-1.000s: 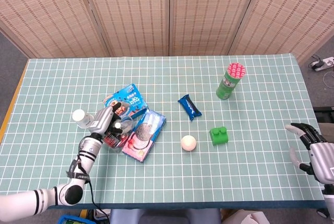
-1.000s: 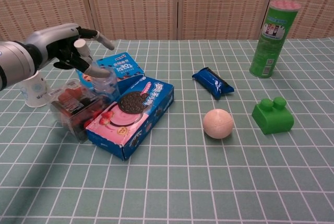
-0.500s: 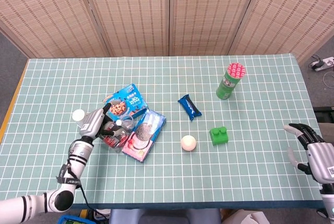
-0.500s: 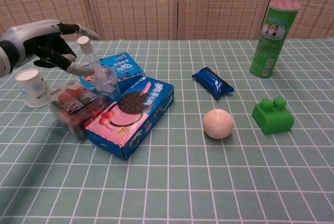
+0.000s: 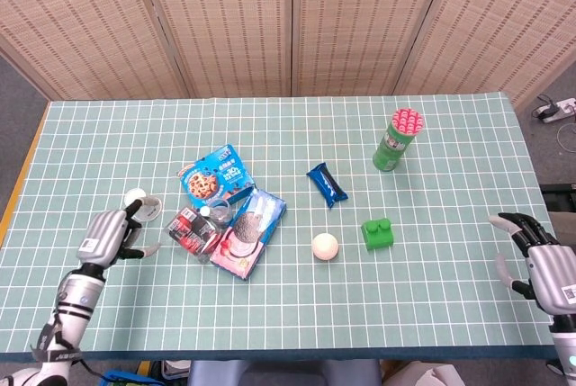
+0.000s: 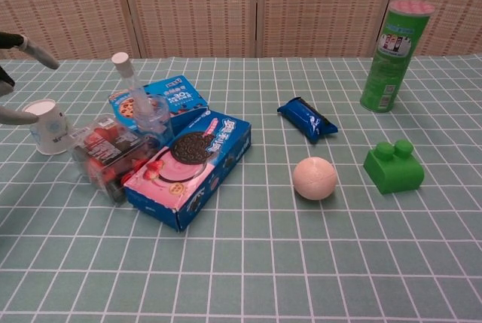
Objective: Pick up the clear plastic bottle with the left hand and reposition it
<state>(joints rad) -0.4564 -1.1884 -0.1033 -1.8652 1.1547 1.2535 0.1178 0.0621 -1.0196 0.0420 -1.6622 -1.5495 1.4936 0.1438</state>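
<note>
Left hand [image 5: 110, 235] has withdrawn from the cluster, fingers spread and empty; clear plastic bottle [image 6: 143, 105] stands upright between the snack boxes [image 6: 192, 165], at its 3 o'clock.

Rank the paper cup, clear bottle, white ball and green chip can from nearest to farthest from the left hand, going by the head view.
From the left hand:
1. Paper cup, just beyond its fingertips.
2. Clear bottle, amid the snack boxes.
3. White ball, mid-table.
4. Green chip can, far right side.
</note>
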